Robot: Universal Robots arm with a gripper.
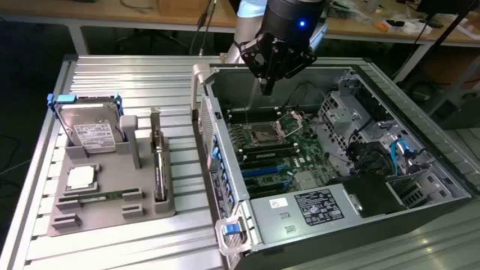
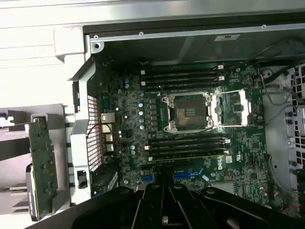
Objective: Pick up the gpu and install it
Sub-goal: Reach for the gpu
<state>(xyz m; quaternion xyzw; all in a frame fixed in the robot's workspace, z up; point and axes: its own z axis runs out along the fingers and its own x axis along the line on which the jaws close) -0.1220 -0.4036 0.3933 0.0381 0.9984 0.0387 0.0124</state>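
The gpu [image 1: 158, 169] stands on its long edge in a slot of the grey holder [image 1: 112, 211] on the exterior view's left, beside the open computer case [image 1: 225, 169]. In the wrist view the gpu [image 2: 44, 162] is a greenish board outside the case wall. My gripper [image 1: 266, 85] hangs shut and empty above the far end of the case, over the motherboard [image 1: 277, 146], well away from the gpu. In the wrist view my gripper [image 2: 164, 193] points at the motherboard [image 2: 190, 143] near the blue slots, below the CPU socket [image 2: 188, 112].
The holder also carries a silver hard drive in a blue frame [image 1: 90, 126], a CPU chip [image 1: 81, 177] and a green RAM stick [image 1: 101, 197]. Inside the case are drive cages and cables [image 1: 375, 146] and a silver power supply [image 1: 315, 208]. The table is slatted aluminium [image 1: 135, 73].
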